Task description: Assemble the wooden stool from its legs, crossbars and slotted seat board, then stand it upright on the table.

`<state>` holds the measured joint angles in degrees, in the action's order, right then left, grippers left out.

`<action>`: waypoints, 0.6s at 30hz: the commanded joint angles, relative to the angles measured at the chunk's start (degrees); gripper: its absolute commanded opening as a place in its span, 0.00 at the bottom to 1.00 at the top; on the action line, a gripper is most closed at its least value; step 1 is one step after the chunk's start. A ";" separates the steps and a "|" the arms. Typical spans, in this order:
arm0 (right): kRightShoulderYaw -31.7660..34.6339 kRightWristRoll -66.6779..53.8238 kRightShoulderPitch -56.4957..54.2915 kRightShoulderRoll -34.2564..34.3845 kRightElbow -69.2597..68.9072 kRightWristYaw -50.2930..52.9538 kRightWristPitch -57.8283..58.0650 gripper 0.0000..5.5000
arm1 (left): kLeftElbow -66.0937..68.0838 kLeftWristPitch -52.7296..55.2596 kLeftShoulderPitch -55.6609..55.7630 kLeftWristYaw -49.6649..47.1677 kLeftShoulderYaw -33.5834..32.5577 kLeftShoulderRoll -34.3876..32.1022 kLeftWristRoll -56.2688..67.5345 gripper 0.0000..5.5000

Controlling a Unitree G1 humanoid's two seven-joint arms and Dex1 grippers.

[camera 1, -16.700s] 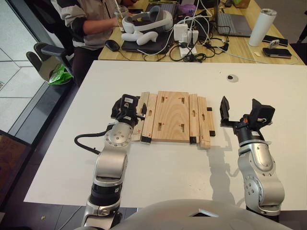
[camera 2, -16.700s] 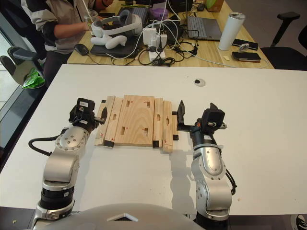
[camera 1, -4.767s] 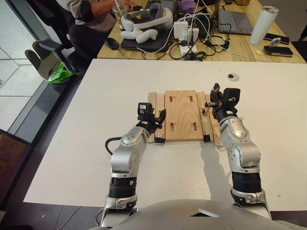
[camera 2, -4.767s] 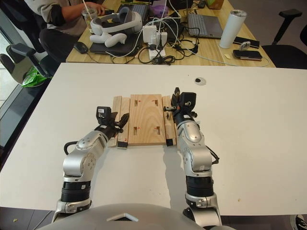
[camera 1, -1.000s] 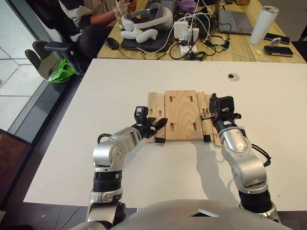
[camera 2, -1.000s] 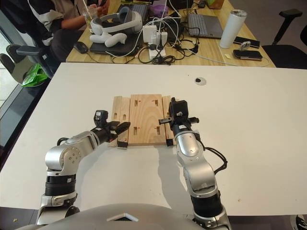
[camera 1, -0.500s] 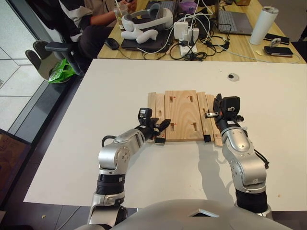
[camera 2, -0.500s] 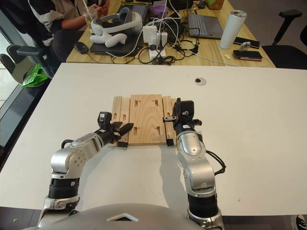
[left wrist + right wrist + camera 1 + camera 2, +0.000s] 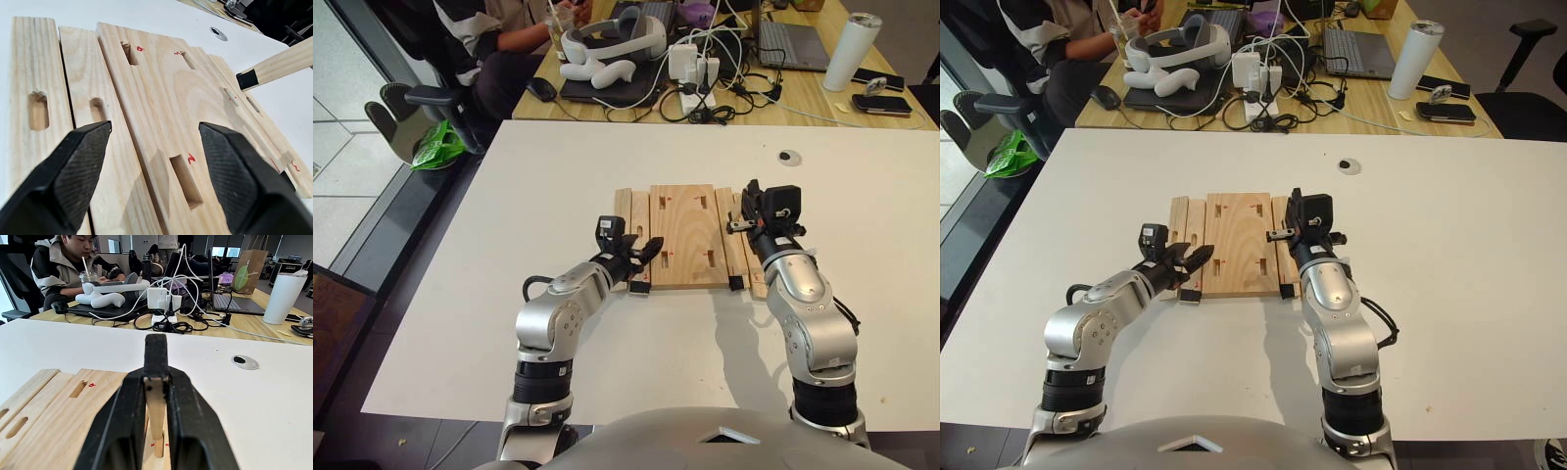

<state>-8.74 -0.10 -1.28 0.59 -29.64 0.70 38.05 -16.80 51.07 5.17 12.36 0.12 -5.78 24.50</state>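
The right gripper (image 9: 156, 390) pinches a black-capped wooden leg (image 9: 281, 62) at the right edge of the flat-lying slotted seat board (image 9: 683, 235). The left gripper (image 9: 646, 253), fingers spread, hovers over its left edge.

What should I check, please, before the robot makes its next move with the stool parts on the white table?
1. Right hand shut on the wooden piece: ok, the piece is clamped from both sides.
2. Left hand free to help: ok, it is open and holds nothing, low over the seat board.
3. Seat board flat on the table, four slots uncovered: ok.
4. Slotted plank beside the board on the robot's left lies flat: ok.
5. Held piece clear of its neighbours along its whole length: cannot tell.
6. Which slot the held piece fits: cannot tell, the red marks are too small.
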 commanded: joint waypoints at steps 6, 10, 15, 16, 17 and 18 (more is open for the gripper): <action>2.00 -0.97 0.77 0.73 0.22 0.10 2.25 0.07 | -1.31 1.18 0.77 -0.96 -0.06 0.58 0.49 0.60; 3.39 -1.68 0.28 1.28 1.58 0.13 2.60 0.07 | -1.26 1.27 0.81 -0.94 -0.02 0.49 0.40 0.60; 5.23 -3.09 -0.87 1.75 3.65 -0.19 3.37 0.07 | -1.20 1.16 1.13 -0.88 0.16 0.32 0.21 0.60; 5.60 -3.67 -1.01 2.19 3.72 -0.09 4.09 0.07 | -1.24 1.18 1.14 -0.90 0.21 0.31 0.18 0.60; 6.02 -4.31 -1.26 2.68 3.80 0.05 5.27 0.07 | -1.31 1.19 1.09 -0.98 0.26 0.34 0.14 0.60; 6.19 -4.62 -1.70 2.75 4.01 0.08 6.81 0.07 | -1.36 1.16 1.05 -1.06 0.29 0.38 0.09 0.60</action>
<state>-3.32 -3.49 -2.63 2.59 -27.13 0.62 40.48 -17.32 51.69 5.42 11.82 0.16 -5.14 24.80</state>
